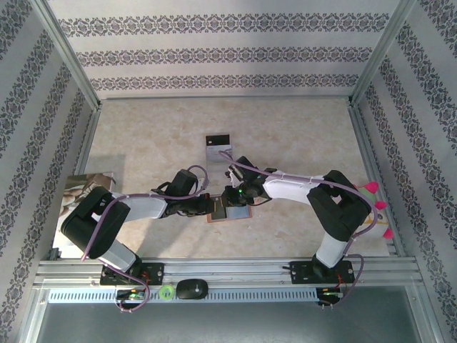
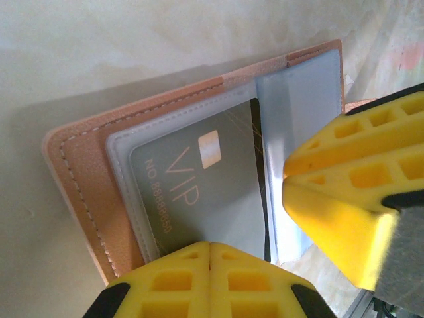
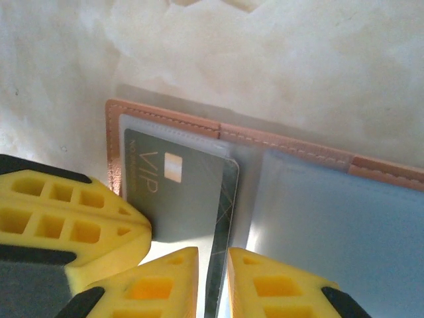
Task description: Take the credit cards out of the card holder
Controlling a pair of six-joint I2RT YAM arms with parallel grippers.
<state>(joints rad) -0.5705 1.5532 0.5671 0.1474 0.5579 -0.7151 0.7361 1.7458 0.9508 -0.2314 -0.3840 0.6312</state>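
The tan leather card holder (image 1: 230,214) (image 2: 79,179) (image 3: 291,149) lies open on the table between the arms, blue-grey panels up. A grey VIP credit card (image 2: 199,192) (image 3: 179,192) sits in its left sleeve, with a darker strip sticking out towards the hinge. My left gripper (image 1: 211,207) (image 2: 211,248) is shut with nothing in it, its tips down over the card in that left half. My right gripper (image 1: 235,202) (image 3: 213,265) is slightly open, its fingers closely astride the card's exposed strip. One right finger (image 2: 344,192) stands beside the card.
A silvery clear case with a black end (image 1: 218,148) lies further back on the table. A printed sheet (image 1: 82,187) rests at the left edge. Metal frame rails and patterned walls close in the workspace on three sides.
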